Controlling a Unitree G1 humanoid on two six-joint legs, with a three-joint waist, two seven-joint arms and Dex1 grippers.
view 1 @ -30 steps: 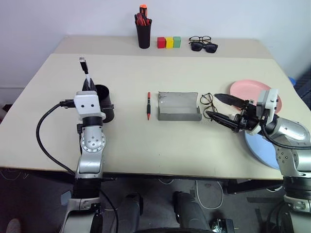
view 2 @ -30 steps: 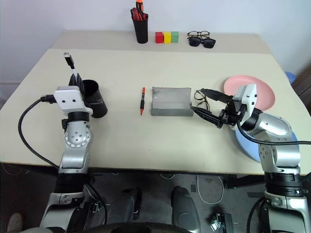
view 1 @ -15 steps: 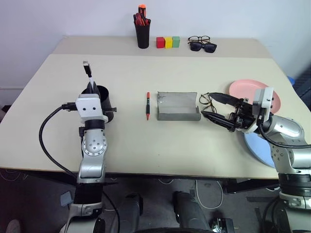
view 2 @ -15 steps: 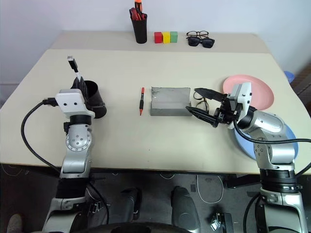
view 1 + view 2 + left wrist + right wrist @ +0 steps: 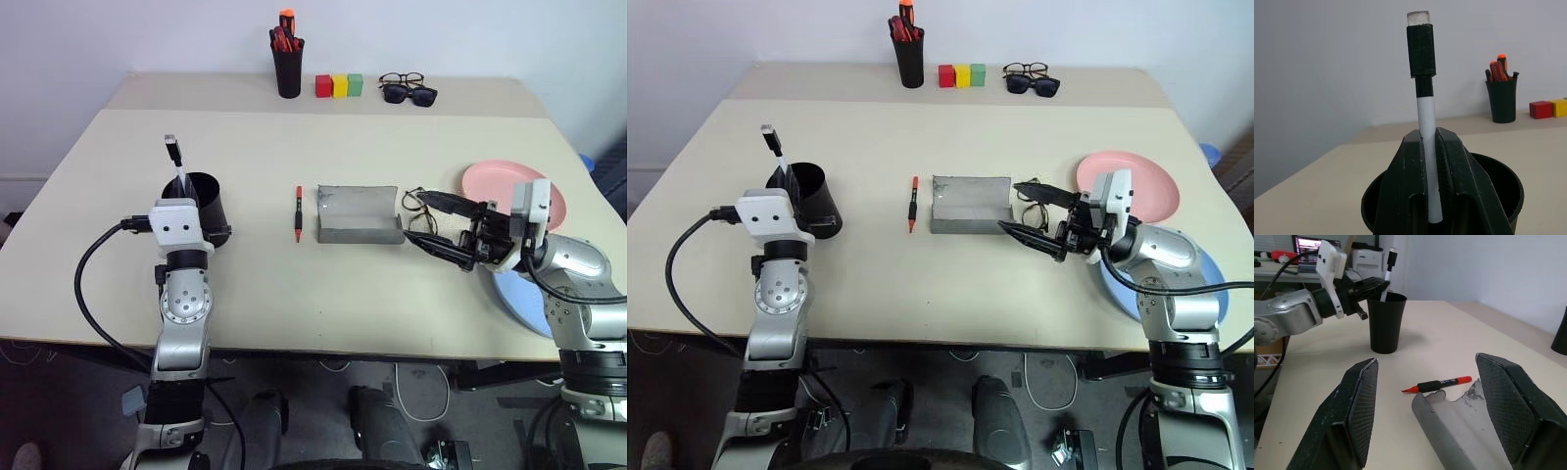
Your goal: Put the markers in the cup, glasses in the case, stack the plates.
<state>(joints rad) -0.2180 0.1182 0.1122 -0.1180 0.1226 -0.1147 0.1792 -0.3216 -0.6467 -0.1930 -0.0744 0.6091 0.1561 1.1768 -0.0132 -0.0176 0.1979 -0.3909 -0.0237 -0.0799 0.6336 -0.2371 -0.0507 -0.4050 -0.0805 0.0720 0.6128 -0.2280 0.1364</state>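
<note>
Table [image 5: 392,147]: smooth matt beige laminate-looking top. Cup [image 5: 204,196]: matt black plastic. White marker [image 5: 1426,142]: smooth plastic body, black cap w/ slight sheen. Red-orange marker [image 5: 298,213]: glossy-ish plastic. Case [image 5: 359,213]: grey, dull, scuffed w/ pale marks inside. Pink plate [image 5: 495,181] & blue plate [image 5: 519,299]: smooth plastic, low sheen. Glasses [image 5: 419,210]: thin wire. Right gripper [image 5: 1430,406] pads [image 5: 1364,401]: black, cross-hatched texture.

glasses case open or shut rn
Open. The grey case lies on the table with its lid swung back, its bare hollow facing up. The wire-frame glasses lie just outside it, by its right end.
</note>
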